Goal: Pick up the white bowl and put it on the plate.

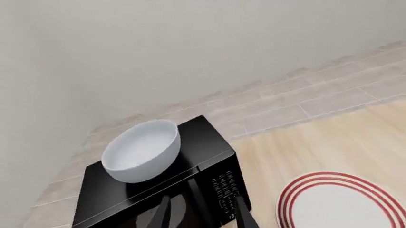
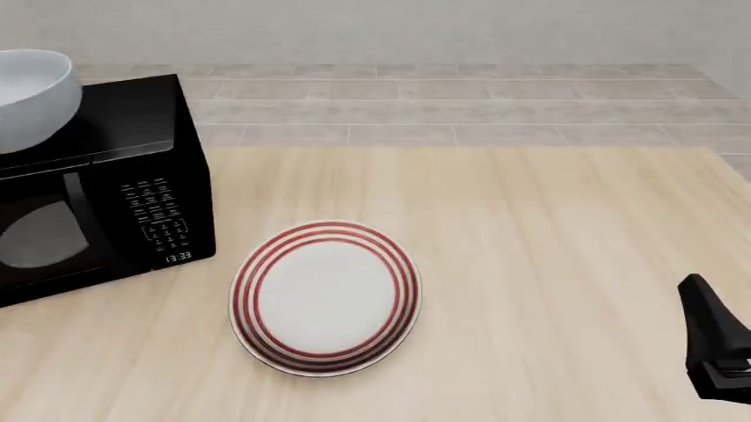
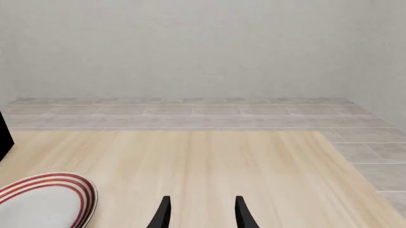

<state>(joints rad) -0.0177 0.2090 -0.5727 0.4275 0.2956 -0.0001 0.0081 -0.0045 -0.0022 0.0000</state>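
One wooden table (image 2: 564,229) spans the scene, with tiled floor beyond its far edge. One black microwave (image 2: 105,211) stands at the far left of the table. One plate (image 2: 325,296), flat with three red rings, lies flat on the wood left of centre, just right of the microwave and nearer the arms. One white bowl (image 2: 33,97) sits upright on the microwave's top, toward its left part, well above the table surface and apart from the plate; it is empty and, being round, has no long axis to align with. Two grippers are in play. The left gripper (image 1: 203,211) shows only in its own wrist view: two dark fingers spread apart, nothing between them, hanging in front of the microwave's face with the bowl (image 1: 140,151) beyond and higher than the fingertips. The right gripper (image 3: 200,213) shows two dark fingers parted, holding nothing, over bare wood at the near right; in the front view only part of that arm appears at the right edge. Judgement: the left arm is much the nearer to the bowl, so the pick falls to it; it must rise and reach forward to the rim, then carry right and nearer to the plate (image 1: 343,202).
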